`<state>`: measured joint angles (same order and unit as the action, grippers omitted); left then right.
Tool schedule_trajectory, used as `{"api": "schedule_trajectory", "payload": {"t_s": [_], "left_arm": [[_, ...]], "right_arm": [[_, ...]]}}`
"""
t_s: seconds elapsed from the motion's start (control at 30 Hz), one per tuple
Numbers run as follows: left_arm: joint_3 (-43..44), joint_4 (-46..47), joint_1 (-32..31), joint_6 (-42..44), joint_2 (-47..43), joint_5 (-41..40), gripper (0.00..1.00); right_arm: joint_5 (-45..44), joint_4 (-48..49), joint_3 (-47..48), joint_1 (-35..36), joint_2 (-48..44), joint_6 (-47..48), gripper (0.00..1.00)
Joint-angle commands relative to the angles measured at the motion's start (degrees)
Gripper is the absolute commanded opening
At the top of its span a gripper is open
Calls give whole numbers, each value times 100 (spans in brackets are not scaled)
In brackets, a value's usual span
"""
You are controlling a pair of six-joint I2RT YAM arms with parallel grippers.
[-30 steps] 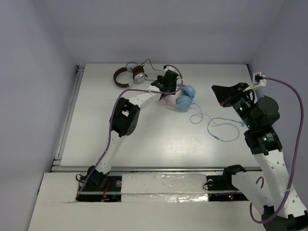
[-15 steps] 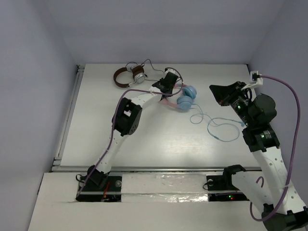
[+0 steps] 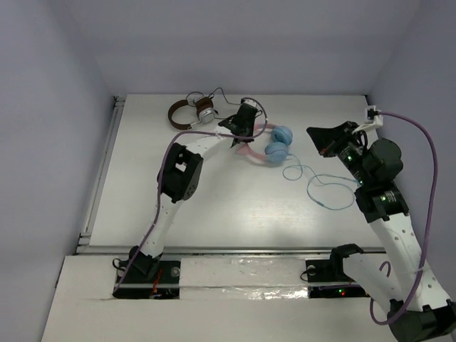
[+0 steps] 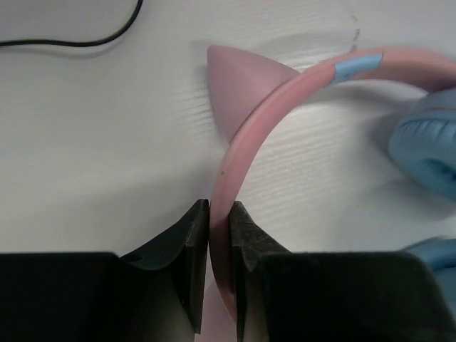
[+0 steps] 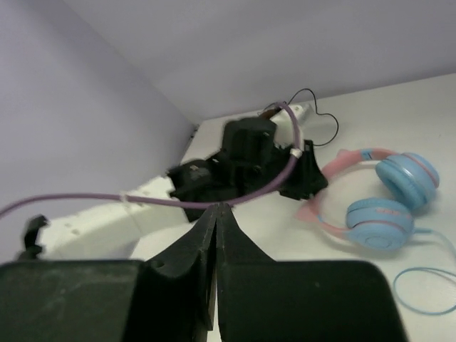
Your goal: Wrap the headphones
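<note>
1. Roughly at the back middle of the white table [image 3: 214, 206], the headphones [image 3: 275, 150] are seen lying flat, with the pink headband [image 3: 249, 152] to the left and the two light blue ear cups [image 3: 283, 134] to the right.
2. The left gripper [image 4: 219, 214] is clamped on the pink headband, one jaw pressed against each side of the band, just below a cat ear [image 4: 239, 82].
3. The thin blue cable [image 3: 329, 191] is spread in loose loops right of the ear cups, towards the right arm.
4. The right gripper [image 5: 216, 208] is held above the table, right of the ear cups, its jaws pressed together with nothing between them.
5. Brown-and-white headphones [image 3: 189, 112] are placed near the back edge, close to the left gripper.
6. Bare tabletop is left between the headphones and the near edge.
</note>
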<state>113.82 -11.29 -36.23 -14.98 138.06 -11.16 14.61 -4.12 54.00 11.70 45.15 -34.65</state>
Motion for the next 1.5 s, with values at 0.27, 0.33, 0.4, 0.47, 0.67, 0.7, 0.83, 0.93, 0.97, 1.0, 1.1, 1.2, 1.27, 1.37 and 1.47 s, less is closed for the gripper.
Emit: {"api": "schedule_trajectory", "payload": {"t_s": [0.27, 0.33, 0.4, 0.47, 0.67, 0.7, 0.83, 0.93, 0.97, 1.0, 1.1, 1.2, 1.27, 1.37, 1.47], "left_arm": [[1045, -1392, 810, -66, -2230, 1510, 0], [1133, -1595, 1003, -57, -2458, 1686, 0], [1055, -1806, 1152, -22, -2852, 1889, 0], [713, -1816, 1275, -14, -3196, 2107, 0], [123, -1754, 1716, -312, -4225, 3119, 0], [166, -1789, 1716, -321, -4339, 3128, 0], [762, -2078, 1716, -339, -4393, 3164, 0], [1071, -2281, 1768, -312, -4402, 3190, 0], [1116, -2290, 1768, -321, -4393, 3207, 0], [1168, -2290, 1768, -330, -4393, 3216, 0], [1607, -2483, 1768, -312, -4244, 3278, 0], [1811, -2528, 1821, -373, -4304, 3470, 0], [1556, -2266, 1821, -479, -4410, 3786, 0], [1362, -2009, 1883, -655, -4569, 4129, 0], [1537, -1799, 2022, -908, -4569, 4419, 0]], "right_arm": [[367, 1465, -425, 253, 723, 309, 10], [550, 1467, -312, 253, 855, 712, 37], [552, 1309, -215, 253, 1075, 968, 58], [534, 1343, -196, 253, 1163, 1206, 72], [1358, 1782, -433, 253, 1330, 1470, 80], [1543, 1792, -477, 253, 1382, 1496, 79], [2123, 1923, -749, 253, 1532, 1427, 78], [2458, 2327, -1048, 253, 1488, 1199, 75], [2537, 2598, -1110, 253, 1514, 1111, 74], [2642, 2748, -1145, 253, 1576, 1023, 73], [2969, 3005, -1190, 253, 1821, 820, 71], [2547, 2978, -1243, 253, 1884, 960, 68], [2389, 3135, -1251, 253, 1901, 978, 66], [2441, 3479, -1392, 253, 1893, 873, 62], [2486, 3602, -1436, 253, 2024, 890, 62]]}}
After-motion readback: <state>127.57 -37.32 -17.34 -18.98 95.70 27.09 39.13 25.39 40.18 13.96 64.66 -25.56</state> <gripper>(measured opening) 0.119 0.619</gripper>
